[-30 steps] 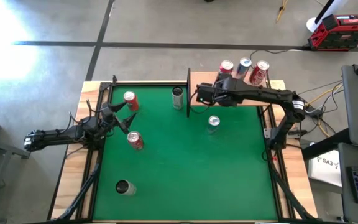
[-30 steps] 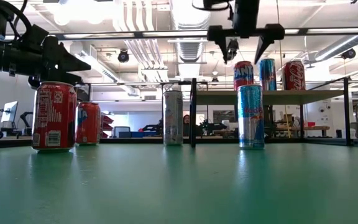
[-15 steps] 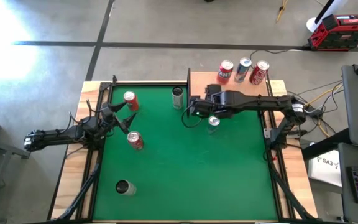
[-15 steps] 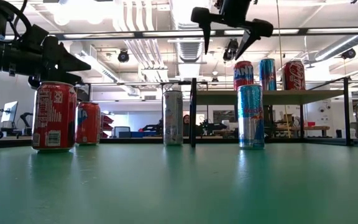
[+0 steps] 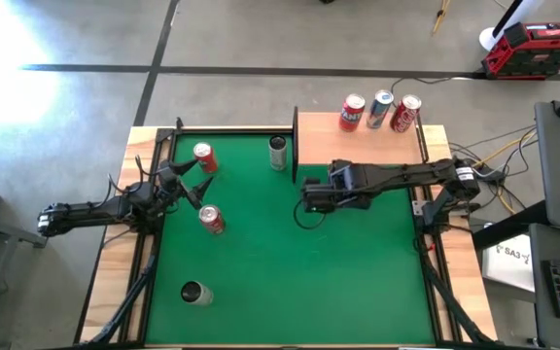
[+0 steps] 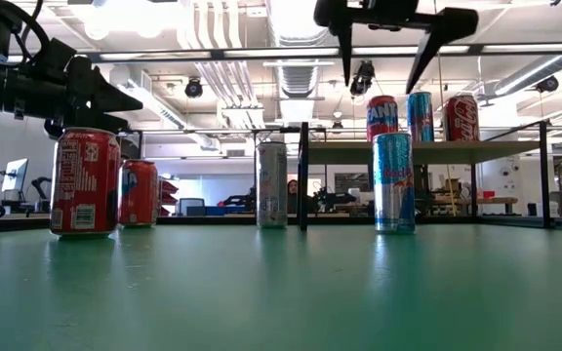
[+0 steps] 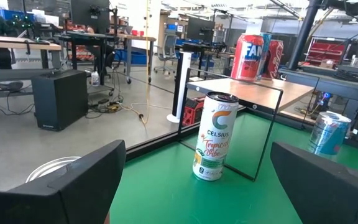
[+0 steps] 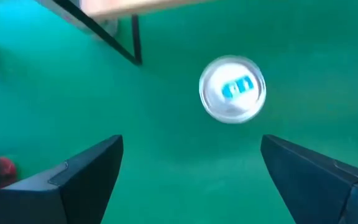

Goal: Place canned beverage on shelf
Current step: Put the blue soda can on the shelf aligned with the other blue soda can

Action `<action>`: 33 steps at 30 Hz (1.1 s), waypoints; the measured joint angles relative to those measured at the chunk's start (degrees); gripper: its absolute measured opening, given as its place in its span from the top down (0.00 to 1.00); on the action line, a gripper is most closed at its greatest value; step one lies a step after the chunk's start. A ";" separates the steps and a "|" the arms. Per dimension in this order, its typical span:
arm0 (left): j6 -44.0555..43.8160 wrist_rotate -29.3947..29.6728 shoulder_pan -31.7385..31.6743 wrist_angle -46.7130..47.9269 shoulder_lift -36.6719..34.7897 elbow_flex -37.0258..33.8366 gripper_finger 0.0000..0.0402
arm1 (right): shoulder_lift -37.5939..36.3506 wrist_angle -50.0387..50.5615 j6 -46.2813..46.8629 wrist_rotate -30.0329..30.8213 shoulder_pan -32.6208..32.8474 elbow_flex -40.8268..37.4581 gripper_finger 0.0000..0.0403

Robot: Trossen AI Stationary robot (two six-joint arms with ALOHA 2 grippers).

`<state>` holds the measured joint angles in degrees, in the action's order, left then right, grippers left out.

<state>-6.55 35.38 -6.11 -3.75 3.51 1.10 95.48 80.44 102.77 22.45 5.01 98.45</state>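
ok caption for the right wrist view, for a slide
Open right hand looks straight down on a silver-topped can standing on the green mat.

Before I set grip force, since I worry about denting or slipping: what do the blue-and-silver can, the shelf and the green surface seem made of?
Blue-and-silver can: thin metal, probably aluminium; glossy printed wall, shiny silver lid seen in the right wrist view.
Shelf: pale board with a wood look, matte; thin black rails, likely metal.
Green surface: matte mat, soft sheen; rubber or felt cannot be told.
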 joint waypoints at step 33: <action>0.00 0.01 0.02 0.00 0.01 0.00 0.04 | 0.81 -6.61 3.19 -8.55 3.00 -7.37 0.07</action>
<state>-6.55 35.38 -6.09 -3.75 3.52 1.10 96.29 73.83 105.96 13.90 8.01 91.09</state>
